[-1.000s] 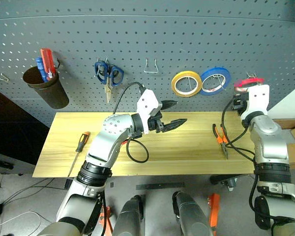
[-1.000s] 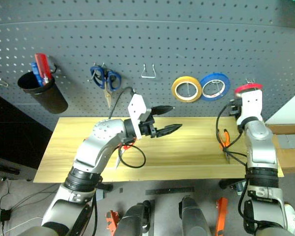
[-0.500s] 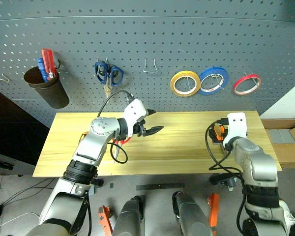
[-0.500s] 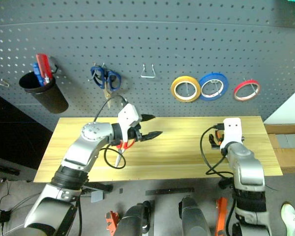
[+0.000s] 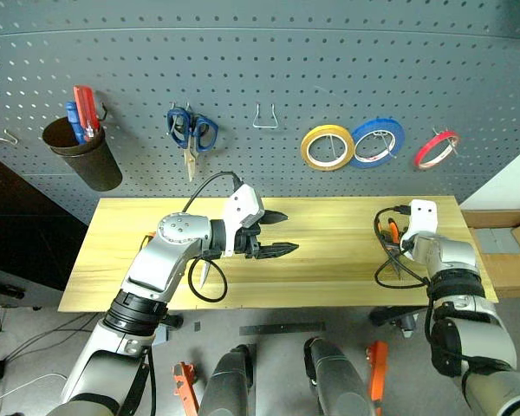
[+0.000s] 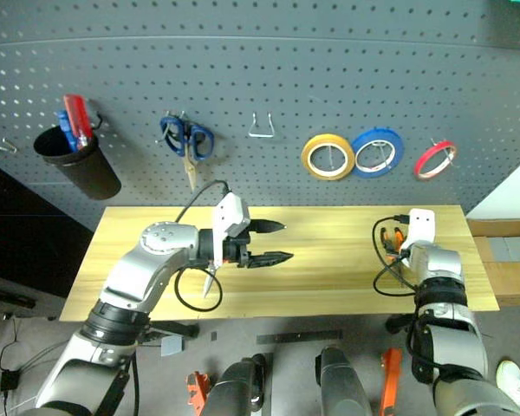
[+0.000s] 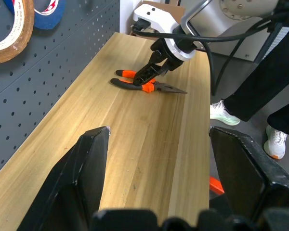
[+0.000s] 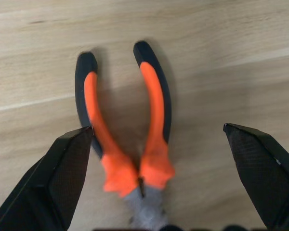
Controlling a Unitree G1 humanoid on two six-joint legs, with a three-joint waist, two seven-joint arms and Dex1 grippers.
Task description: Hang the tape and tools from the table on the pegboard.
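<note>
Now, right hand: your right hand (image 8: 159, 211) hangs over the orange-handled pliers (image 8: 127, 144) with its 2 fingers spread wide on either side of the handles, gripping nothing.
Why there: the pliers lie flat near the right end of the surface (image 5: 329, 277), handles splayed, so an open hand straddling them looks like the set-up for a pick.
Left hand: your left hand (image 5: 277, 234) hovers over the middle of the surface, fingers well apart and empty, pointing toward the right end.
Tape: the thin red ring (image 5: 436, 148) sits on a hook at the right of the pegboard (image 5: 260, 78), beside the blue roll (image 5: 379, 142) and the yellow roll (image 5: 328, 146); that item looks done.
Screwdriver: its orange-and-black handle (image 5: 145, 245) peeks out at the surface's left end, just behind your left arm.
Red scissors: I cannot tell where they lie; a red handle stands in the dark cup (image 5: 80, 156) on the board.
Around: blue-handled scissors (image 5: 191, 130) hang left of centre, with 1 bare wire hook (image 5: 264, 117) beside them.
In the way: the right arm's black cable (image 5: 390, 260) loops right beside the pliers and could snag as you lift; a person's legs and shoes (image 7: 241, 120) stand off the surface's far end.
</note>
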